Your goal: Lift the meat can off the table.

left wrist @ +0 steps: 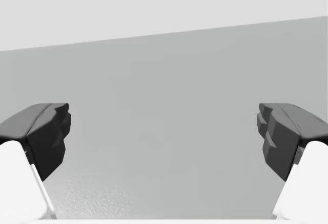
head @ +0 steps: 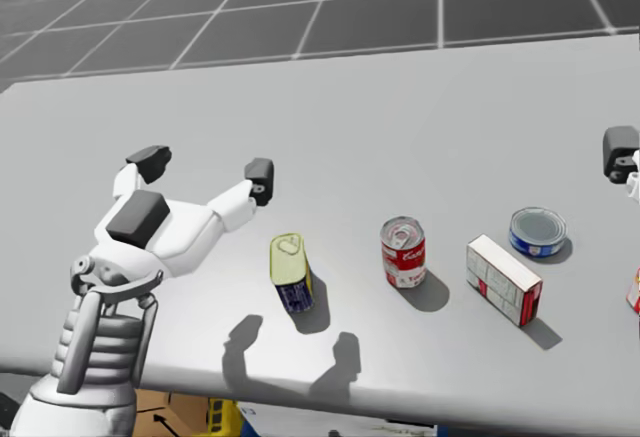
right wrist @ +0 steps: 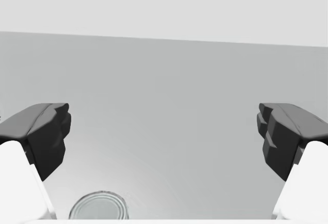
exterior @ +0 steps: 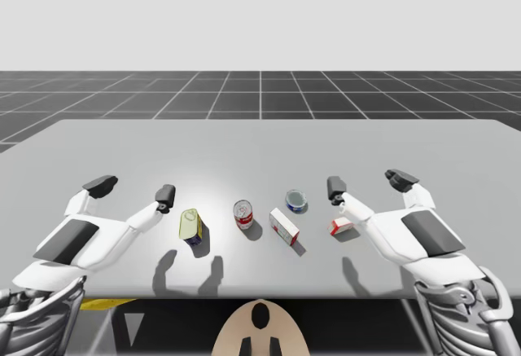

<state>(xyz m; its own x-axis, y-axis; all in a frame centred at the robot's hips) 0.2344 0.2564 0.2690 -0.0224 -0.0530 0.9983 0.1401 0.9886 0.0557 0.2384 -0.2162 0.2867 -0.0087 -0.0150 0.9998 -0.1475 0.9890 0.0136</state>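
Observation:
The meat can (exterior: 191, 227) (head: 290, 272) is a small blue oblong can with a yellow top, standing on the grey table (exterior: 260, 148). My left gripper (exterior: 133, 191) (head: 205, 170) (left wrist: 164, 137) hovers just to its left and a little further back, open, with bare table between its fingers. Over the right side of the table, my right gripper (exterior: 368, 183) (right wrist: 164, 137) is open too, holding nothing. One of its dark fingertips (head: 620, 152) shows in the head view.
Right of the meat can stand a red-and-white round can (exterior: 243, 214) (head: 404, 252), a white-and-red box (exterior: 284, 226) (head: 503, 279) and a flat blue round can (exterior: 297, 201) (head: 538, 231) (right wrist: 97, 207). A small red-and-white box (exterior: 341, 226) lies beside my right arm.

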